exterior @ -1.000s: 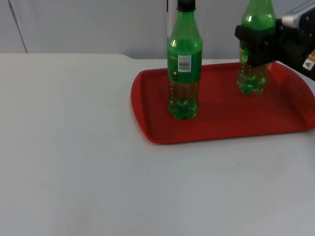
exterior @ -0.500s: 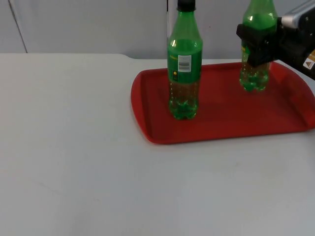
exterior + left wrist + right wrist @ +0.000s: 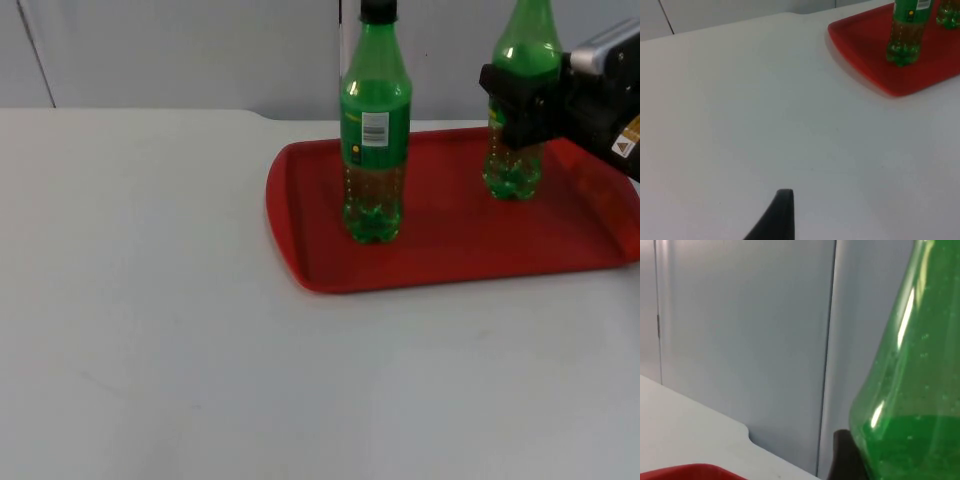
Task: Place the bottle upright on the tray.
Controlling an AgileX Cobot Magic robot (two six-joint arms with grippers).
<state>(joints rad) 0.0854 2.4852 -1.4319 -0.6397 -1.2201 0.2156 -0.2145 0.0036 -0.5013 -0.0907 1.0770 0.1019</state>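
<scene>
A red tray point(image 3: 450, 245) lies on the white table at the right. One green bottle point(image 3: 375, 140) with a black cap and white label stands upright near the tray's left end, free of any gripper. My right gripper point(image 3: 520, 105) is shut on the middle of a second green bottle point(image 3: 514, 175), which is upright with its base on or just above the tray's far right part. That held bottle point(image 3: 910, 390) looms close in the right wrist view. My left gripper point(image 3: 782, 215) waits over bare table, well left of the tray point(image 3: 865, 55) and the standing bottle point(image 3: 905, 35).
The grey partition wall point(image 3: 180, 50) runs along the table's far edge, just behind the tray. White table top point(image 3: 150, 300) spreads to the left of and in front of the tray.
The right gripper has lowered the held bottle slightly, so its base sits lower on the tray than half a second ago. The other bottle and tray have not moved.
</scene>
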